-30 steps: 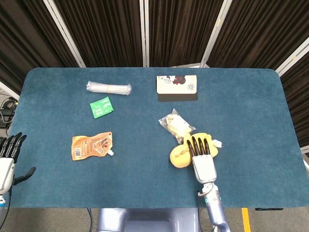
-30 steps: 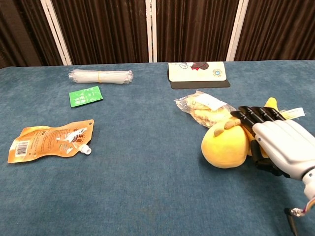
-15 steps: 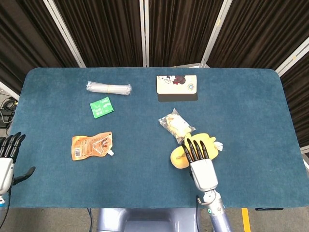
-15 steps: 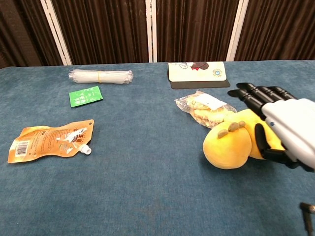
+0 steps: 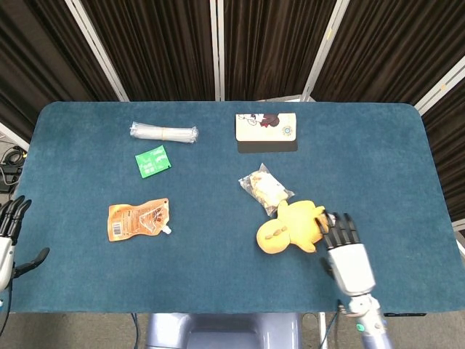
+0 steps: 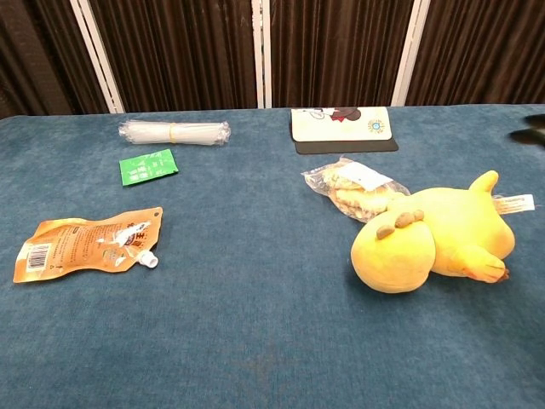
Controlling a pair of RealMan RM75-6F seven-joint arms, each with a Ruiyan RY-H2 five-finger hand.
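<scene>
Yellow plush toy (image 6: 434, 239): soft matt fabric. Beside it, snack bag (image 6: 353, 189): clear glossy plastic film. Orange pouch (image 6: 85, 244): shiny foil-like plastic. Table cover (image 6: 255, 341): matt blue napped cloth. Right hand (image 5: 347, 256): smooth white shell, black fingers

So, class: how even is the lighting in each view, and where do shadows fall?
Head view: even overhead light, with hardly any shadow. Chest view: soft, sharp, with a faint shadow under the yellow toy and slight sheen on the orange pouch.
</scene>
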